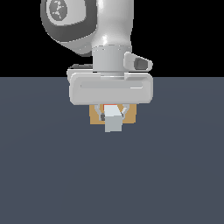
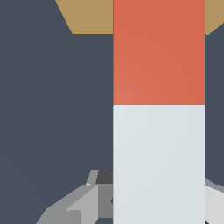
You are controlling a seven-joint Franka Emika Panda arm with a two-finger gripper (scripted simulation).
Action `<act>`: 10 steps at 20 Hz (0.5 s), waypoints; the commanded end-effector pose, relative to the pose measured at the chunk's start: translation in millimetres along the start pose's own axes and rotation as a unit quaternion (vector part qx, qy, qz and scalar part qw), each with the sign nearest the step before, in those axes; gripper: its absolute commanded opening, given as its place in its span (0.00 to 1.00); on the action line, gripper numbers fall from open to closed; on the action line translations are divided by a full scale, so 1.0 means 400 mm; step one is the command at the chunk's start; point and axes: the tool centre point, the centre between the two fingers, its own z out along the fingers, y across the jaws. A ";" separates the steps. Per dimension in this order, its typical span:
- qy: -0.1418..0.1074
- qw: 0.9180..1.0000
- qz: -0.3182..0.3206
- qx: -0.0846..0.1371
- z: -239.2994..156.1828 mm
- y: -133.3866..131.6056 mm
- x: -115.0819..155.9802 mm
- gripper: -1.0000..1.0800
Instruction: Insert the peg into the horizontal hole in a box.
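Note:
My gripper is shut on the peg and holds it level, well above the floor. The peg's pale grey-white half points toward the exterior camera. Its red-orange half points at the tan box, which stands right behind it. In the wrist view the peg runs from the fingers up across the box. The pale half is at the fingers and the red half is toward the box. The hole is hidden behind the peg and the gripper. I cannot tell whether the peg's tip is inside it.
The dark grey-blue floor spreads flat around the box. The white hand and arm hang over the box and cover its upper part in the exterior view.

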 end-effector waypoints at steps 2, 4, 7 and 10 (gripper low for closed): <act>0.000 1.000 0.002 -0.001 -0.004 0.003 0.001 0.00; 0.000 1.000 0.001 0.000 -0.001 0.001 0.001 0.00; 0.000 1.000 0.002 -0.002 -0.007 0.008 0.000 0.00; 0.000 1.000 0.002 -0.002 -0.007 0.009 0.000 0.00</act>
